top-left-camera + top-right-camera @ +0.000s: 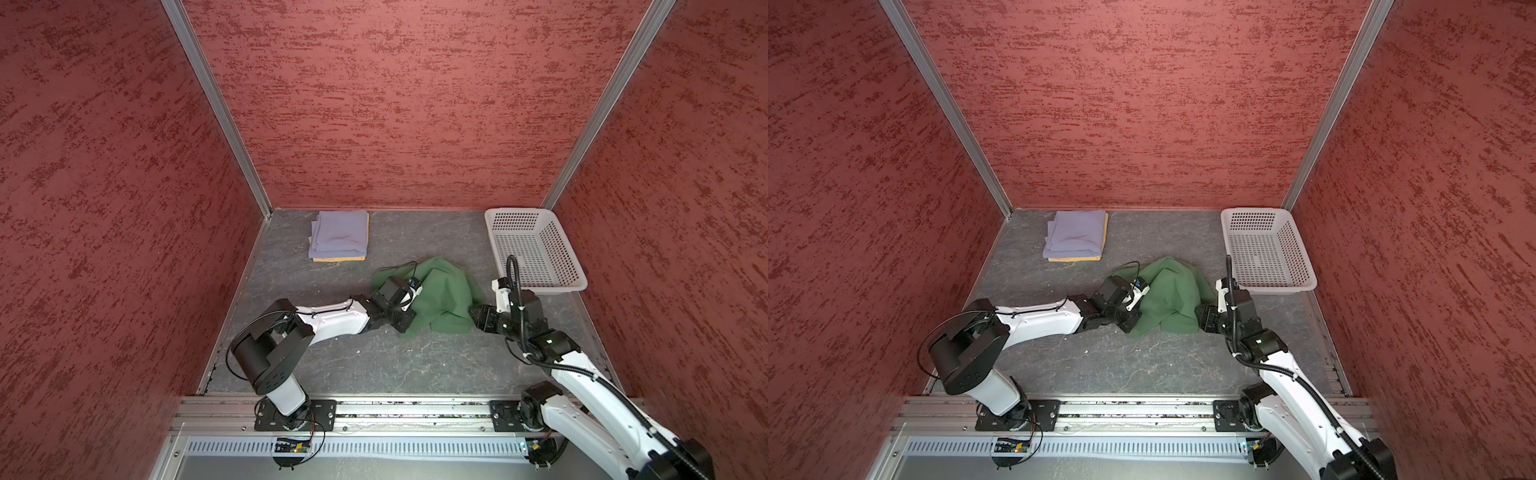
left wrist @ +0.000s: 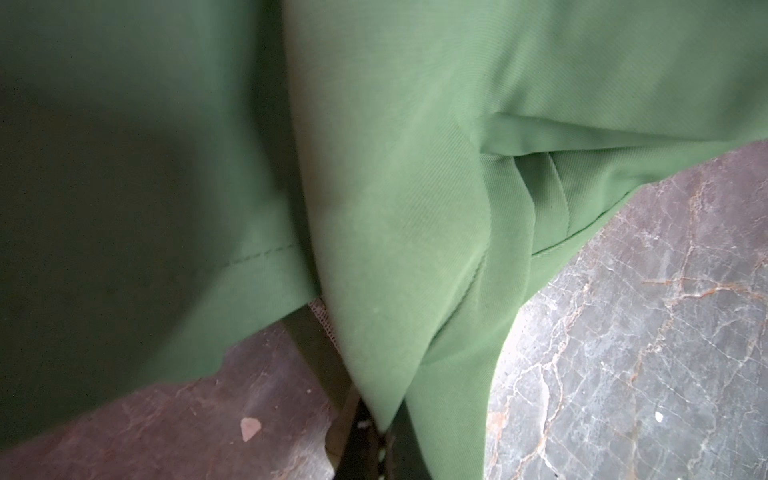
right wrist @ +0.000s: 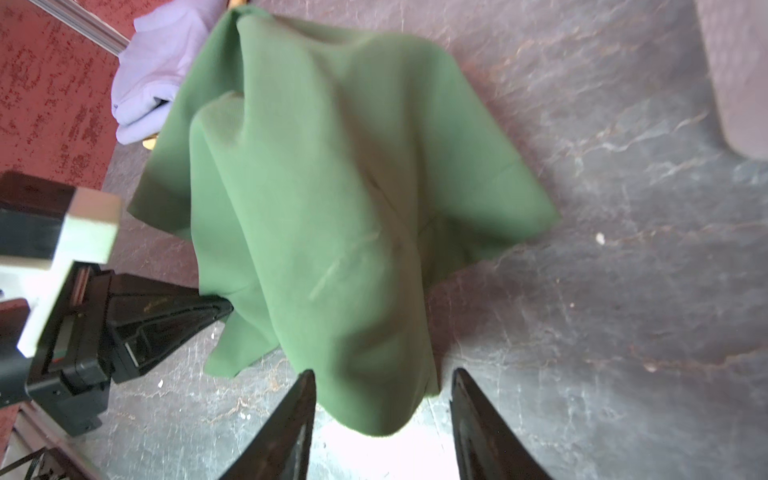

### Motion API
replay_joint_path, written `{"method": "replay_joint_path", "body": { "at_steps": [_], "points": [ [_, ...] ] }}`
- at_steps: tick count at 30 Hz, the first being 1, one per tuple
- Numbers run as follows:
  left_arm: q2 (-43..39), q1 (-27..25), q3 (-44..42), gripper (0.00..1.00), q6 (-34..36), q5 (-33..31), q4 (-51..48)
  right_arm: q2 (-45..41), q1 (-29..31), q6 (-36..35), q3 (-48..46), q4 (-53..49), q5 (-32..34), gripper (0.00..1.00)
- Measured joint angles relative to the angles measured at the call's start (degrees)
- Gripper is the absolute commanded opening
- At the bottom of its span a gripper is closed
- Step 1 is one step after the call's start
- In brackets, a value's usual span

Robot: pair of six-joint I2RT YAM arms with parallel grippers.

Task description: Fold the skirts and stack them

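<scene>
While the lavender skirt (image 1: 338, 232) lies folded on the mustard yellow skirt (image 1: 338, 259) at the far left of the table (image 1: 374, 365), the green skirt (image 1: 440, 295) sits bunched in the middle, between both arms. The left gripper (image 3: 226, 305) is closed on its left near edge. The right gripper (image 3: 382, 374) waits at its right near corner, jaws apart on either side of the hem without pinching it. I judge this gripper must close next. Which way the heap's long axis runs is unclear, and folds hide the waistband.
</scene>
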Motion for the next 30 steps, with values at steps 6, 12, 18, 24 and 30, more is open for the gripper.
{"method": "replay_joint_path", "body": {
  "at_steps": [6,12,18,24,30],
  "points": [
    [-0.70,0.17,1.20,0.00,-0.07,-2.32,-0.52,-0.26,0.26,0.46,-1.33,0.02,-1.51,0.52],
    [-6.69,0.17,2.67,0.00,0.20,-5.27,-2.12,-0.68,0.92,1.03,-3.96,2.16,-2.51,0.53],
    [-11.28,0.26,8.98,0.00,1.66,-9.66,-4.85,1.95,2.05,1.20,-4.46,6.29,-2.43,0.53],
    [-11.28,0.81,16.74,0.00,1.79,-18.80,-11.15,8.76,3.69,1.36,-4.46,11.19,-1.31,0.53],
    [-11.19,3.15,20.50,0.00,2.67,-24.85,-15.43,13.94,5.33,1.11,-4.44,14.69,0.35,0.51]
  ]
}}
